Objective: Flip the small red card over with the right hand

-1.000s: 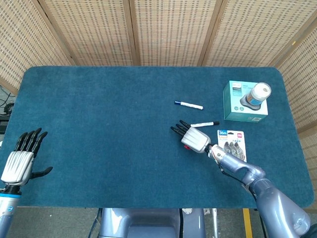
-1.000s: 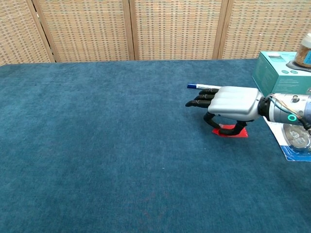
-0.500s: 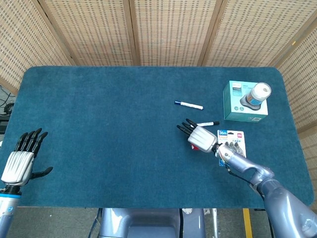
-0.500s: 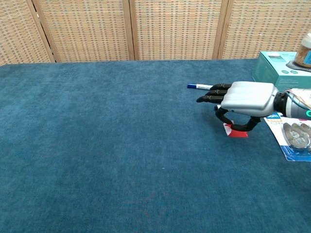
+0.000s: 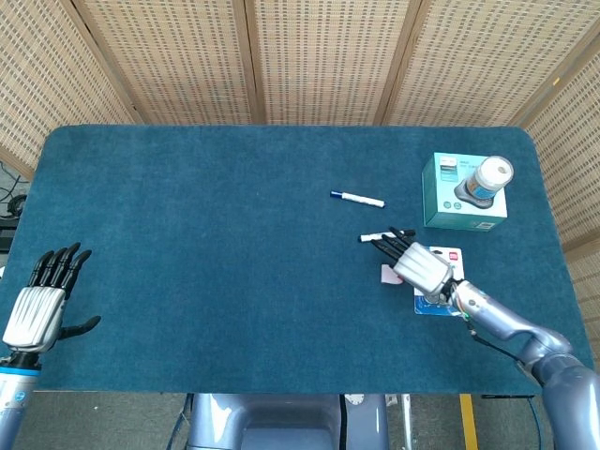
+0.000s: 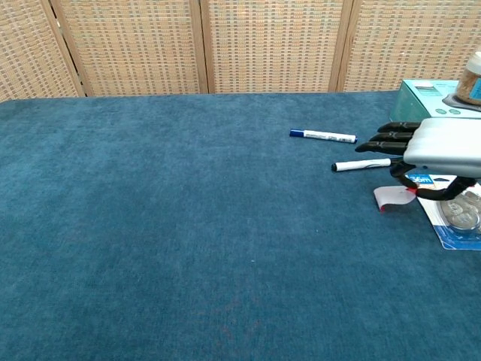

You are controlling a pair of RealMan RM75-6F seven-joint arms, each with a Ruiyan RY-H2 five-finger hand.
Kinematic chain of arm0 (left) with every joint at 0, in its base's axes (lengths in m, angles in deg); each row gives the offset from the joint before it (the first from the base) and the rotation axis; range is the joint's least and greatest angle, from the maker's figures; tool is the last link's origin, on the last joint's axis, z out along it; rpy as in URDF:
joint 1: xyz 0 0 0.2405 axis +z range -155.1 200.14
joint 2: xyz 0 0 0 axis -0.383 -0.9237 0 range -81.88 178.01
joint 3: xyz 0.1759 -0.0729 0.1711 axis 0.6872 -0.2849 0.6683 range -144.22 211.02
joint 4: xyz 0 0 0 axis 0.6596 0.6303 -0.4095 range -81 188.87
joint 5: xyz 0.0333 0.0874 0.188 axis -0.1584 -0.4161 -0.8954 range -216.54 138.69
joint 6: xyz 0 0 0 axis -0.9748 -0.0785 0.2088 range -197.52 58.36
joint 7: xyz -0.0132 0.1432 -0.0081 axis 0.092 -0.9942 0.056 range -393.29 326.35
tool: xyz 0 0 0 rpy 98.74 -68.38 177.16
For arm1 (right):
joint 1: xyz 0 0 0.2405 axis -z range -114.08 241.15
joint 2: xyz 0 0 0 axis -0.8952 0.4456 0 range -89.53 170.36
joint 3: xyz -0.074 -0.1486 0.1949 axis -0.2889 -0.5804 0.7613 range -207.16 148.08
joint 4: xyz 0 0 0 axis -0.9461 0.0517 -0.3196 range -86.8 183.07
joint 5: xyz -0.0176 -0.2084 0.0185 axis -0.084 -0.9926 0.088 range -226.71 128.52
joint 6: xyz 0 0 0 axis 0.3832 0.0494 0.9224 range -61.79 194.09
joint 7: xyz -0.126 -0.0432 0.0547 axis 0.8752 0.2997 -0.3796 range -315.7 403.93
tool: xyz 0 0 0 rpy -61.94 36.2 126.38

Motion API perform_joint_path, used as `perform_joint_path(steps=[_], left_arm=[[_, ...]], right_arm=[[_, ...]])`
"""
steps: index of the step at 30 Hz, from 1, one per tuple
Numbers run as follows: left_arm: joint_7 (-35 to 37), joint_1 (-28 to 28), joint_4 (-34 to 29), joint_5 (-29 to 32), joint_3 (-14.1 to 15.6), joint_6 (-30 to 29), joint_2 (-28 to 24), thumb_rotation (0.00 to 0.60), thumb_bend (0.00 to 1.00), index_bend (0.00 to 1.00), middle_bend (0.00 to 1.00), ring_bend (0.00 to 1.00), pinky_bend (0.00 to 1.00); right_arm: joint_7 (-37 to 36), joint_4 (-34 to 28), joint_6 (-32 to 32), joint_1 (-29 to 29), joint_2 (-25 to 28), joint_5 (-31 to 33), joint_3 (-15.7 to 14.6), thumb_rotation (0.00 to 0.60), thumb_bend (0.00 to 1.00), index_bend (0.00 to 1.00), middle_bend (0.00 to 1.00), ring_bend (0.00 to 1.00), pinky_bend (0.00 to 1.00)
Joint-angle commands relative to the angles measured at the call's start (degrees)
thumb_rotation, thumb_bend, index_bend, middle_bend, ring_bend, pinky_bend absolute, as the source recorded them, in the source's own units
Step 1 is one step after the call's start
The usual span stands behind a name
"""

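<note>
The small red card (image 5: 390, 274) (image 6: 391, 197) shows its pale whitish face upward, with only a red sliver at its lower edge. It lies left of my right hand (image 5: 422, 265) (image 6: 440, 147), slightly raised at the hand's side. That hand hovers palm down, fingers stretched left, while the thumb and a curled finger pinch the card's right edge. My left hand (image 5: 37, 302) hovers far off at the table's front left corner, fingers spread, holding nothing; the chest view does not show it.
A black marker (image 5: 373, 236) (image 6: 359, 165) lies just beyond the right fingertips, a blue-capped marker (image 5: 357, 199) (image 6: 323, 135) farther back. A blister pack (image 5: 449, 255) (image 6: 457, 222) sits under the right wrist. Behind it stands a teal box (image 5: 463, 204) (image 6: 425, 105) bearing a jar (image 5: 489, 178).
My right hand moved right and back, lifting the card by its edge and turning it. The red face seen earlier is now down and the pale face up.
</note>
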Motion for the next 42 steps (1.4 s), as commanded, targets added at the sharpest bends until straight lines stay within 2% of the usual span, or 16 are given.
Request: perform_joint_path(steps=[1,8,11,12,14,15,16,17,18,20,22,24,28,33,42], left_arm=[[-0.2,0.0,0.0,-0.3,0.1,-0.2,0.1,0.6,0.02,0.0,0.0,0.0,0.0],[-0.4,0.1,0.2,-0.8,0.2,-0.6,0.2,0.6,0.02,0.0,0.0,0.0,0.0],[-0.3,0.2,0.2,-0.9,0.2,-0.7,0.2,0.6,0.02,0.0,0.0,0.0,0.0],[-0.2,0.2,0.2,-1.0,0.3,-0.8,0.2,0.6,0.02,0.0,0.0,0.0,0.0],[-0.1,0.2,0.3,-1.0,0.3,-0.8,0.1,0.6,0.02,0.0,0.0,0.0,0.0],[-0.1,0.2,0.3,-1.0,0.2,-0.8,0.1,0.6,0.02,0.0,0.0,0.0,0.0],[0.0,0.2,0.2,-0.9,0.2,-0.8,0.1,0.6,0.02,0.0,0.0,0.0,0.0],[0.1,0.2,0.2,-0.9,0.3,-0.7,0.1,0.6,0.02,0.0,0.0,0.0,0.0],[0.1,0.2,0.2,-0.9,0.3,-0.7,0.0,0.6,0.02,0.0,0.0,0.0,0.0],[0.2,0.2,0.2,-0.9,0.3,-0.6,0.0,0.6,0.02,0.0,0.0,0.0,0.0],[0.3,0.2,0.2,-0.9,0.3,-0.5,-0.1,0.6,0.02,0.0,0.0,0.0,0.0],[0.4,0.2,0.2,-1.0,0.4,-0.5,-0.1,0.6,0.02,0.0,0.0,0.0,0.0],[0.6,0.2,0.2,-1.2,0.4,-0.7,-0.2,0.6,0.02,0.0,0.0,0.0,0.0],[0.6,0.7,1.6,-2.8,0.3,-3.0,0.4,0.6,0.02,0.0,0.0,0.0,0.0],[1.3,1.0,2.8,-3.7,0.4,-4.0,1.1,0.6,0.02,0.0,0.0,0.0,0.0]], right_arm=[[0.5,-0.7,-2.6,2.0,2.6,0.2,-0.1,0.6,0.69,0.69,0.01,0.0,0.0],[1.9,-4.7,-6.5,3.9,7.4,1.1,1.5,0.6,0.68,0.69,0.02,0.0,0.0],[2.3,-7.2,-8.9,4.5,9.0,2.6,3.6,0.6,0.68,0.69,0.02,0.0,0.0],[1.9,-9.2,-11.2,5.0,10.1,4.2,5.7,0.6,0.68,0.69,0.02,0.0,0.0],[2.4,-11.6,-13.1,5.6,11.3,5.2,7.2,0.6,0.68,0.63,0.02,0.0,0.0],[2.6,-13.1,-14.3,6.0,12.0,6.1,8.4,0.6,0.62,0.52,0.02,0.0,0.0],[2.6,-15.5,-15.7,7.0,13.0,8.1,10.1,0.6,0.5,0.36,0.02,0.0,0.0],[3.1,-18.4,-16.0,7.7,14.2,9.4,11.0,0.6,0.39,0.25,0.01,0.0,0.0],[3.8,-20.3,-15.9,8.1,15.1,10.1,11.4,0.6,0.23,0.11,0.0,0.0,0.0],[5.0,-25.5,-15.9,9.2,17.2,12.0,12.5,0.6,0.06,0.01,0.0,0.0,0.0],[5.9,-30.4,-16.2,10.4,19.1,13.6,13.2,0.6,0.0,0.0,0.0,0.0,0.0],[6.7,-36.2,-16.7,12.5,21.1,15.5,13.8,0.6,0.0,0.0,0.0,0.0,0.0],[7.5,-42.2,-17.5,15.5,22.5,18.1,14.0,0.6,0.0,0.0,0.0,0.0,0.0],[10.3,-51.3,-16.7,22.0,23.2,24.8,12.5,0.6,0.0,0.0,0.0,0.0,0.0],[9.2,-51.4,-21.9,28.6,18.2,23.9,12.1,0.6,0.0,0.0,0.0,0.0,0.0]])
